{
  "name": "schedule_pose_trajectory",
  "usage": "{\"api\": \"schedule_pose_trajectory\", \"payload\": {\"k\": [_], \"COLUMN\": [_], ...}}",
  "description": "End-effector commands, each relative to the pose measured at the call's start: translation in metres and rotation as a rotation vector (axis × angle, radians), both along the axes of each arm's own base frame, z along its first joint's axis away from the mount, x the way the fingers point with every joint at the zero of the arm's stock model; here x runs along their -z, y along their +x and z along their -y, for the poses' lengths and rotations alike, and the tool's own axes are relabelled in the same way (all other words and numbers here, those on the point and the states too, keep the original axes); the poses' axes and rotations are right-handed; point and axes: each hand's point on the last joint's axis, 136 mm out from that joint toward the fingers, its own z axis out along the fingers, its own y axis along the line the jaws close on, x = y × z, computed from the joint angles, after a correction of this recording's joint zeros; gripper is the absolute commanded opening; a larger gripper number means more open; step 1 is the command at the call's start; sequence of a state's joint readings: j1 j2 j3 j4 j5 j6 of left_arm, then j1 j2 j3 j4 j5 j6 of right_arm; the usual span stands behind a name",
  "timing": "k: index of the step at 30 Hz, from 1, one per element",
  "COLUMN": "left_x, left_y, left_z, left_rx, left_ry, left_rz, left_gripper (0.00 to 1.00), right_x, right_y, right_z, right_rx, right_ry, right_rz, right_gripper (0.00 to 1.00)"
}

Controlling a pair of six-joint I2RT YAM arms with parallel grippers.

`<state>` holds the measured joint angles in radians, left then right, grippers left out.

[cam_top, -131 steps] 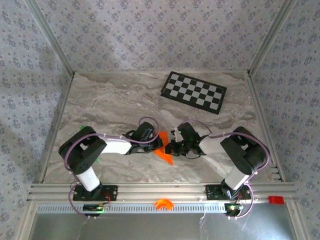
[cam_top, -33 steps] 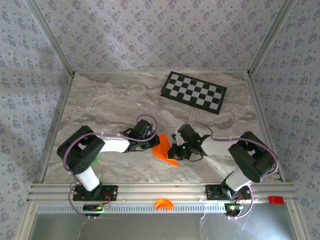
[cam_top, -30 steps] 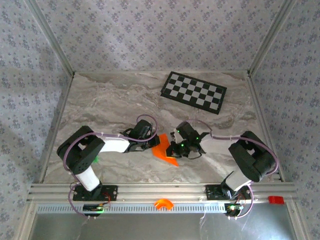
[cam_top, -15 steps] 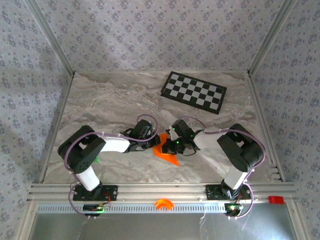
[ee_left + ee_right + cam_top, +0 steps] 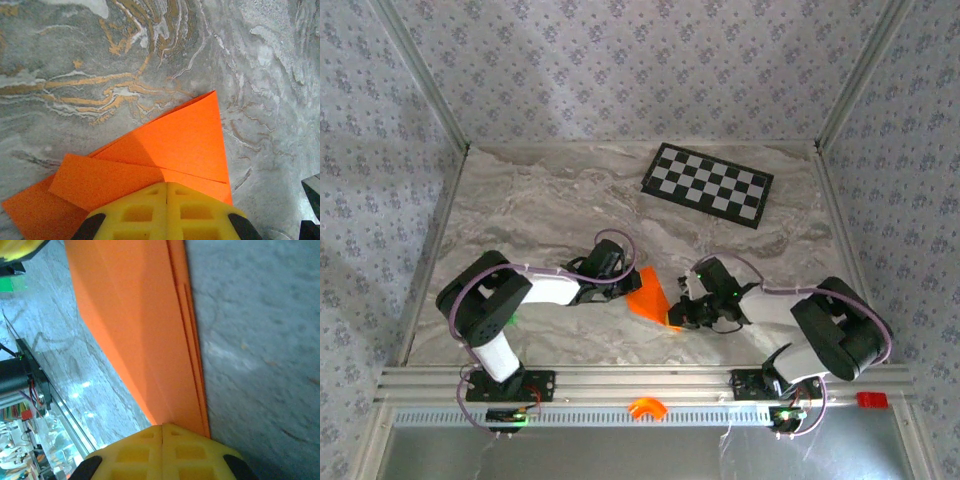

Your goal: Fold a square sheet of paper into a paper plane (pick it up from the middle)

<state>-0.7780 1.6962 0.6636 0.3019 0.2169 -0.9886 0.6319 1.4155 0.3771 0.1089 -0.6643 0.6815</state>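
lying flat on the marble table (image 5: 540,210), the square sheet of paper (image 5: 650,297) is creased to a smaller pointed orange shape. it is well apart from the checkerboard (image 5: 708,185), on its near side and a little to its left. the left gripper (image 5: 626,290) sits at the paper's edge farther left of the checkerboard, its yellow fingers (image 5: 135,215) closed tight together and resting on the folded layers. the right gripper (image 5: 676,314) meets the paper's corner farthest from the checkerboard, its jaws likewise pressed together with no gap. whether either one actually pinches the paper, i cannot tell.
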Motion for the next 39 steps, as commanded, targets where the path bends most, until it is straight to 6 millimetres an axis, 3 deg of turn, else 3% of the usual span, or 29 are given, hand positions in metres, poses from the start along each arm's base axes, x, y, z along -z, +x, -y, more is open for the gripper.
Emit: {"api": "schedule_pose_trajectory", "payload": {"k": [1,16,21,25,29,39], "left_x": [0.054,0.052,0.050,0.047,0.044,0.039], "left_y": [-0.022,-0.022,-0.022,-0.022,-0.022,-0.021], "left_z": [-0.044,-0.045,-0.042,-0.039,-0.035,-0.030], "left_rx": [-0.051,-0.060,-0.055,-0.059,-0.059,-0.043], "left_ry": [0.197,0.180,0.168,0.147,0.119,0.107], "left_rz": [-0.124,-0.126,-0.124,-0.143,-0.158,-0.163], "left_gripper": [0.03,0.03,0.03,0.03,0.03,0.03], "right_x": [0.029,0.028,0.015,-0.007,-0.015,-0.021], "right_y": [-0.040,-0.050,-0.047,-0.031,-0.022,-0.015], "right_z": [0.034,0.049,0.046,0.039,0.039,0.019], "right_rx": [-0.014,0.035,0.045,0.117,0.188,0.179], "right_ry": [-0.126,-0.169,-0.131,-0.075,-0.064,0.032], "right_rz": [-0.142,-0.160,-0.154,-0.114,-0.119,-0.195], "right_gripper": [0.07,0.08,0.08,0.25,0.41,0.39]}}
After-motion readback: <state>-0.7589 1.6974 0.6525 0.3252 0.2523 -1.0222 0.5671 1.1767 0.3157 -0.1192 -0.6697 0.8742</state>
